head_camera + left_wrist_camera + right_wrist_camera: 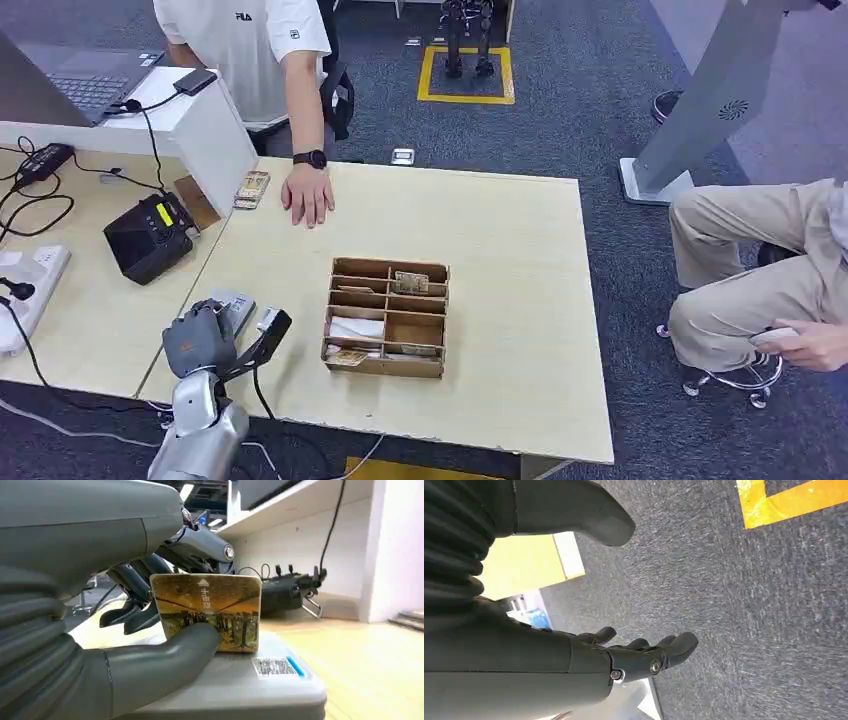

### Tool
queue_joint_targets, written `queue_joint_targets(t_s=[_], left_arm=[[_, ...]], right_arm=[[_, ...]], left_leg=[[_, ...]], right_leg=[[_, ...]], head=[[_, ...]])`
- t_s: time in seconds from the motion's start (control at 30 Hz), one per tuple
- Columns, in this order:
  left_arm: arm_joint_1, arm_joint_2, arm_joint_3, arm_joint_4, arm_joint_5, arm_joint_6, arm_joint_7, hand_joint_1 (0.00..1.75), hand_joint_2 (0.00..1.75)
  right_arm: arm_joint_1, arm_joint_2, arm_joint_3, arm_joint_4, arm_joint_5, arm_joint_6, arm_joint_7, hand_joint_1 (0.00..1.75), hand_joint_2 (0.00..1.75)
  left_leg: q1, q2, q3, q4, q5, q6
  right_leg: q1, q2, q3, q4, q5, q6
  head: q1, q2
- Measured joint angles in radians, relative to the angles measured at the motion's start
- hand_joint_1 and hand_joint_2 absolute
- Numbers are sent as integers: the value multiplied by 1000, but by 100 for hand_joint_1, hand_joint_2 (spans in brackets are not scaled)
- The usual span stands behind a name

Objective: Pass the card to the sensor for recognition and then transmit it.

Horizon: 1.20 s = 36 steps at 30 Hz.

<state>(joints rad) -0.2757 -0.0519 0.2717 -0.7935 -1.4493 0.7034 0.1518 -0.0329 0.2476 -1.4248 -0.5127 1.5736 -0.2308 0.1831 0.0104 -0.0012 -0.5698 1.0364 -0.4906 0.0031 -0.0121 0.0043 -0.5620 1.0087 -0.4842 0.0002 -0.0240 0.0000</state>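
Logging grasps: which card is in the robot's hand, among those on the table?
The forest-picture card, gripped by the left hand over the grey sensor; others lie in the wooden organizer.

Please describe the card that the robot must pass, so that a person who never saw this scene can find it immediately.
Look at the near left corner of the wooden table, where the left hand sits over a flat grey sensor. The card is pinched upright in that hand. Unlike the grey devices around it, it bears a brown-gold landscape print.

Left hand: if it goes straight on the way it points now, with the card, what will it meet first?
Probably the black device with the lit display. The left hand holds the card over the grey sensor pad and points toward it across bare table. Depth is uncertain.
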Motion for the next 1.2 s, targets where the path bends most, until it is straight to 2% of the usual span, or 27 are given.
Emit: queue_joint_targets(t_s=[0.27,0.63,0.7,0.77,0.8,0.87,0.9,0.93,0.97,1.03,1.1,1.2], left_arm=[[-35,27,-46,81,32,-3,3,175,175],[-31,42,-82,84,80,2,3,175,175],[-2,38,-82,29,99,2,-38,175,175],[39,15,-64,-61,130,4,-147,175,175],[52,-10,-45,-106,170,5,-232,175,175],[57,-80,31,-192,328,4,-490,175,175],[56,-113,70,-229,381,4,-577,175,175],[56,-137,94,-262,424,4,-627,175,175],[56,-171,105,-301,474,3,-660,175,175],[53,-206,105,-361,528,2,-665,175,175],[48,-224,94,-411,547,2,-631,175,175],[39,-227,48,-466,513,1,-596,175,175]], right_arm=[[0,0,0,1,0,0,-4,0,175],[1,-1,2,6,0,0,-7,0,175],[3,-1,2,6,0,-1,-7,0,175],[6,-1,2,7,0,-3,-7,0,175],[7,-1,2,7,0,-5,-7,0,175],[8,0,2,7,0,-10,-9,0,175],[8,0,2,5,0,-11,-11,0,175],[8,1,2,2,0,-12,-12,0,175],[9,3,2,0,0,-11,-13,0,175],[9,6,2,-5,0,-10,-13,0,175],[8,7,3,-6,0,-6,-14,0,175],[8,7,7,-6,0,-6,-13,0,175]], left_leg=[[0,-2,5,-1,0,0],[0,-3,9,-2,1,-1],[0,-2,9,-2,1,-1],[0,-2,9,-2,1,-1],[0,-3,7,-1,1,-1],[0,-4,3,-1,2,0],[0,-3,1,0,2,1],[-1,-3,1,0,2,1],[-1,-3,0,0,2,1],[-1,-3,0,0,2,1],[-1,-3,-1,1,2,1],[0,-3,-2,0,2,1]], right_leg=[[0,-2,6,0,-1,0],[0,-2,10,0,0,0],[0,-1,9,0,0,0],[0,-1,8,0,0,0],[0,-2,5,0,0,0],[0,-3,3,0,0,0],[0,-3,1,0,1,1],[0,-2,1,0,1,1],[0,-2,1,0,2,1],[0,-2,0,0,2,1],[0,-1,-1,0,2,1],[0,-2,-2,0,2,1]], head=[[0,0],[0,0],[0,0],[0,0],[0,0],[0,0],[1,0],[0,0],[0,0],[0,0],[0,0],[0,0]])
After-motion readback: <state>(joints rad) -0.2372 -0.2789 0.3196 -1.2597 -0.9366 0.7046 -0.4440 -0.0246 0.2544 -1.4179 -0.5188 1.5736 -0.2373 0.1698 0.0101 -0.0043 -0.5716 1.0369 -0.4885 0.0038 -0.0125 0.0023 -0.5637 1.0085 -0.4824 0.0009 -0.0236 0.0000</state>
